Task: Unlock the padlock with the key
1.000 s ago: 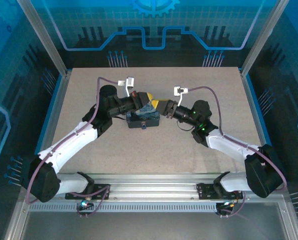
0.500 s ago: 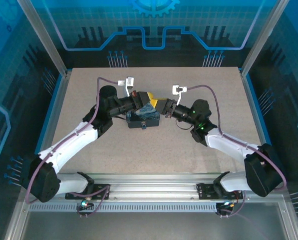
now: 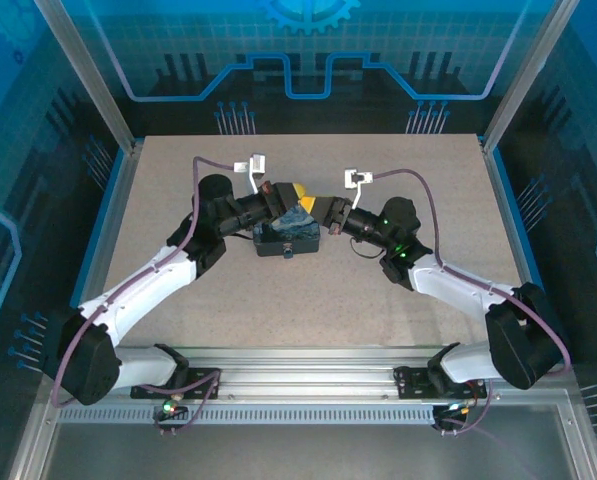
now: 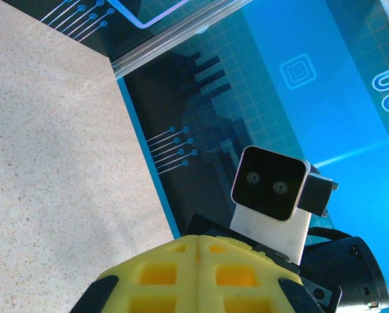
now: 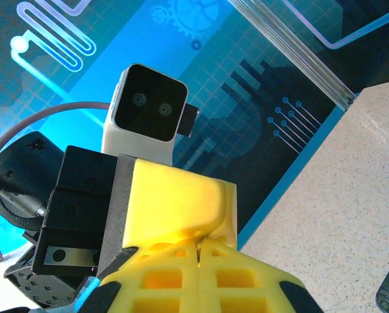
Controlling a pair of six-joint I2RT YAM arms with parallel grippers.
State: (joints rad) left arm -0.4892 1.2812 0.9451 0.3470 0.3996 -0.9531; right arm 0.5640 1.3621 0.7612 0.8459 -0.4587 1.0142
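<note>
Reaching inward from the near edge of the table (image 3: 378, 300), elbows bowed outward; left gripper (image 3: 294, 194) and right gripper (image 3: 321, 208) both clenched, tip to tip above the tin (image 3: 286, 241) near table centre; padlock hidden, contents of either grip indiscernible.

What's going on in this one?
The left arm and right arm meet tip to tip just above the tin in the middle of the table. Both sets of jaws are shut. Whether either holds anything cannot be told from these pictures, so no unlocking can be confirmed.
</note>
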